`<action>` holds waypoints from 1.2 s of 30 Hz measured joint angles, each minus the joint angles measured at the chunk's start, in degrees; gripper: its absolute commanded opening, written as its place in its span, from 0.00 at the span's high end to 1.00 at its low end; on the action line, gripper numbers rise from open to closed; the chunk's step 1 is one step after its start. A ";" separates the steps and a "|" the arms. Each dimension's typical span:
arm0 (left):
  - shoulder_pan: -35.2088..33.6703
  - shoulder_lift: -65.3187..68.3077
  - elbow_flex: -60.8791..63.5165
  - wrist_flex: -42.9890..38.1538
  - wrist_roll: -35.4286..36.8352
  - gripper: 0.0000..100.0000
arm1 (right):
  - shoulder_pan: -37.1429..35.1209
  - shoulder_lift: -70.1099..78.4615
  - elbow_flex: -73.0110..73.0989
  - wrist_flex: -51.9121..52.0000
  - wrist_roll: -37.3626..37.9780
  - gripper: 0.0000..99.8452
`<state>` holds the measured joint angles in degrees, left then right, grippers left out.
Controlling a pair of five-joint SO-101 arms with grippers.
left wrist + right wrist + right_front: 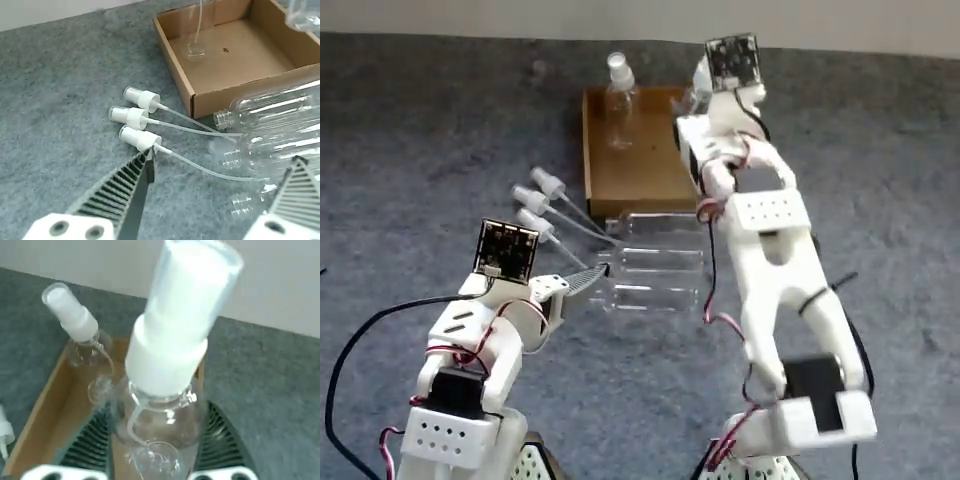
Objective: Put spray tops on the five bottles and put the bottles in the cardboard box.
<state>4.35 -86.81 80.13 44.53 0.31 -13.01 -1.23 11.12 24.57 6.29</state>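
Left arm (pixel 480 340) stands at the near-left of the worktop, forearm angled toward the centre, its tool (pixel 222 165) low over the surface with jaws spread wide and nothing between them. Right arm (pixel 780 270) is stretched from the near edge toward the far edge, its tool (pixel 155 440) clamped on an upright capped bottle (pixel 170 340).
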 measured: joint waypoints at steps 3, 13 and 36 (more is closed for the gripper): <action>0.00 0.00 0.00 0.00 0.00 0.67 | 0.18 7.47 -7.47 -0.26 0.00 1.00; 0.00 -0.09 2.55 -2.90 0.00 0.67 | -0.18 28.22 -25.85 -0.53 0.35 1.00; 0.00 -0.09 3.16 -5.10 0.00 0.67 | -0.44 42.55 -36.40 -10.11 -5.63 1.00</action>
<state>4.35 -86.90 83.30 39.43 0.31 -13.45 41.32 -25.27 14.46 0.66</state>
